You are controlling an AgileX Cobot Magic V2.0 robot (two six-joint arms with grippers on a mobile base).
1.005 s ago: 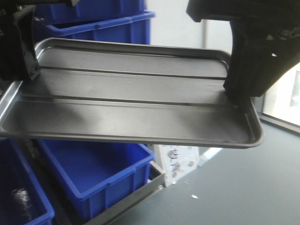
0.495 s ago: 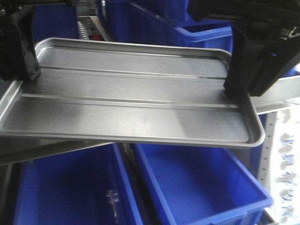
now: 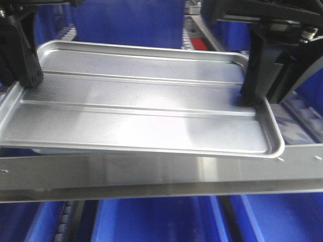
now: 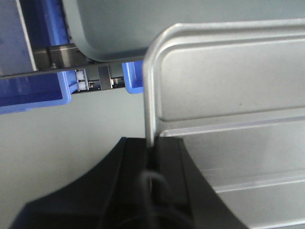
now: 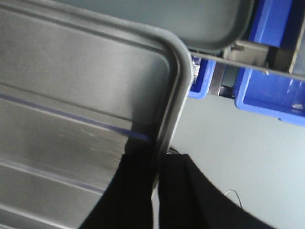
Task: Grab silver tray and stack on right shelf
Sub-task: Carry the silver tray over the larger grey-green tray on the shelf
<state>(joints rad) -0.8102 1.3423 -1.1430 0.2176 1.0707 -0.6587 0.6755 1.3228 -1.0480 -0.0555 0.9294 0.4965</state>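
The silver tray (image 3: pixel 136 106), shiny with two long ridges, is held level between both grippers. My left gripper (image 3: pixel 28 75) is shut on its left rim, and in the left wrist view my left gripper (image 4: pixel 151 149) pinches the thin rim of the silver tray (image 4: pixel 228 90). My right gripper (image 3: pixel 251 98) is shut on the right rim; in the right wrist view my right gripper (image 5: pixel 155 164) clamps the edge of the silver tray (image 5: pixel 71 90). The right shelf's shiny front bar (image 3: pixel 151 174) lies just below the tray's front edge. Whether they touch is unclear.
Blue bins (image 3: pixel 166 222) stand below the bar and more blue bins (image 3: pixel 126 22) behind the tray. A dull blue-grey tray (image 4: pixel 143 24) lies beyond the silver one, also seen as the blue-grey tray (image 5: pixel 200 19). White rollers (image 4: pixel 81 81) show on a rack frame.
The background has swept across the view: floor and lower bins gave way to the shelf's front bar, now right under the tray. Both grippers keep the same hold on the tray.
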